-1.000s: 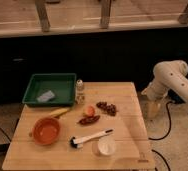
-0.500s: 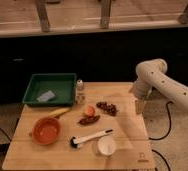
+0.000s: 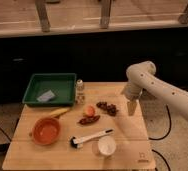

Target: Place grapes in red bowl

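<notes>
Here, your gripper (image 3: 132,107) hangs pointing down over the right side of the wooden table (image 3: 129,150), its fingers spread wide and holding nothing. The grapes (image 3: 107,107) lie on the tabletop just to the gripper's left as you view it, near it but apart from it. Beyond the grapes, further from the gripper, sits a small orange fruit (image 3: 89,110), with a longer reddish-brown item (image 3: 88,119) just in front of it. The red bowl (image 3: 46,131) stands upright well away from the gripper, far to its left and closer to the table's front edge. A yellow item (image 3: 58,113) lies beside the bowl's far rim. Between bowl and gripper, toward the front, a brush (image 3: 92,136) lies at a slant, and a white cup (image 3: 106,145) stands just in front of its handle. At the far left corner, well apart from the gripper, a green tray (image 3: 51,76) holds a pale scrap (image 3: 46,95), and a small bottle (image 3: 80,88) stands just beside the tray.
</notes>
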You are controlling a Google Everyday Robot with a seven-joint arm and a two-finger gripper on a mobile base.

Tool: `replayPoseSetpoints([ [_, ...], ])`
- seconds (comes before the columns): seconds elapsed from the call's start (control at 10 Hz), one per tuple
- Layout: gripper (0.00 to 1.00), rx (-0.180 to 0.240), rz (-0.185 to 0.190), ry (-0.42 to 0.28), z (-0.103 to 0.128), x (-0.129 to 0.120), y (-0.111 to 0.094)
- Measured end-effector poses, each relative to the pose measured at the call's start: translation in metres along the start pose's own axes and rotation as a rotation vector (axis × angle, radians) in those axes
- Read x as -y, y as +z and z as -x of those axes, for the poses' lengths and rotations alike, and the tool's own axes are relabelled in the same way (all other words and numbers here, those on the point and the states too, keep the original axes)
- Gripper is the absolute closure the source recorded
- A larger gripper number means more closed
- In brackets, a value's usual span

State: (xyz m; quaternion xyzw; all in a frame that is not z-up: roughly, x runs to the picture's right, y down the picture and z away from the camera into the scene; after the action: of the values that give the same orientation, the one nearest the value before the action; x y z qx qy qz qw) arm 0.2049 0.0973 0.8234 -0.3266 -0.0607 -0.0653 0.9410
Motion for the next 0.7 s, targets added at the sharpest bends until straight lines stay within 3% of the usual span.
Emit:
replayPoseSetpoints([
  [0.4,0.20,0.006,0.007,-0.036,-0.001,0.002,0.017],
  [0.7,0.20,0.009,0.010,-0.063,0.017,0.008,0.034],
])
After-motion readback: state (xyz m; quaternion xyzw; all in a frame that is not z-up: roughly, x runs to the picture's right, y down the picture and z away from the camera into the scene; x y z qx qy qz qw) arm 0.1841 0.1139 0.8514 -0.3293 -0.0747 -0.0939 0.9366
